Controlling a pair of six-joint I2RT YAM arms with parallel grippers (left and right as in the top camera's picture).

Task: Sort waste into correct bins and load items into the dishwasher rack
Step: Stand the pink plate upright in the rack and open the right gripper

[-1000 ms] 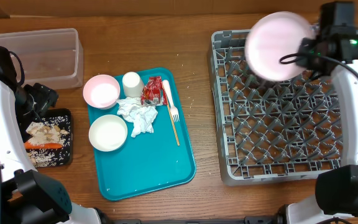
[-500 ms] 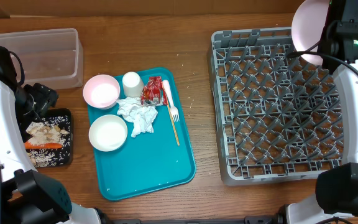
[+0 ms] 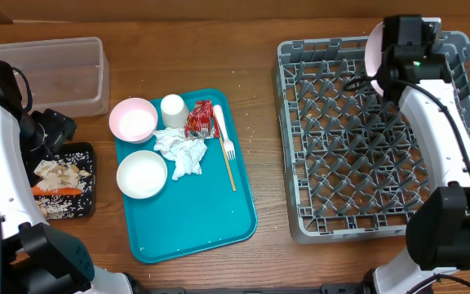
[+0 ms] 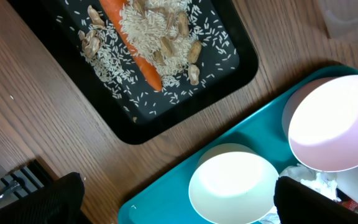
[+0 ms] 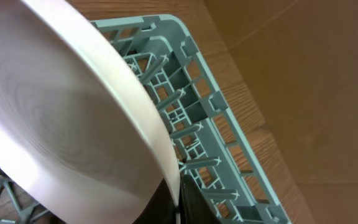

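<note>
- The right pincer (image 5: 178, 202) is clamped on the rim of the pale pink plate (image 5: 55, 124) — narrow jaws, with the plate edge pinched between them.
- The plate stands on edge, tilted, over the far side of the grey-blue dishwasher rack (image 3: 300, 220). In the right wrist view its rim sits just beside the rack's corner wall and pegs; whether it touches them I cannot tell.
- No dishes show among the rack's pegs.
- The left pincer (image 4: 176, 183) is spread wide and holds nothing. It hangs above the table (image 3: 268, 122) between the black tray (image 3: 88, 151) and the teal serving tray (image 3: 194, 220).
- The black tray holds the orange carrot (image 4: 132, 43), lying among scattered rice scraps (image 4: 148, 25) and some tan bits.
- The clear tub (image 3: 47, 42) sits at the far left of the table, just beyond the black tray.
- On the teal tray, the pink bowl (image 3: 133, 120) and the white bowl (image 3: 142, 174) sit along the left edge, both upright, with the small white cup (image 3: 173, 109) beside the pink bowl.
- The crumpled white napkins (image 3: 182, 151) lie in the middle of the tray, touching the red wrapper (image 3: 200, 120) just behind them.
- The cream fork (image 3: 226, 147) lies to the right of the napkins — lengthwise along the tray.
</note>
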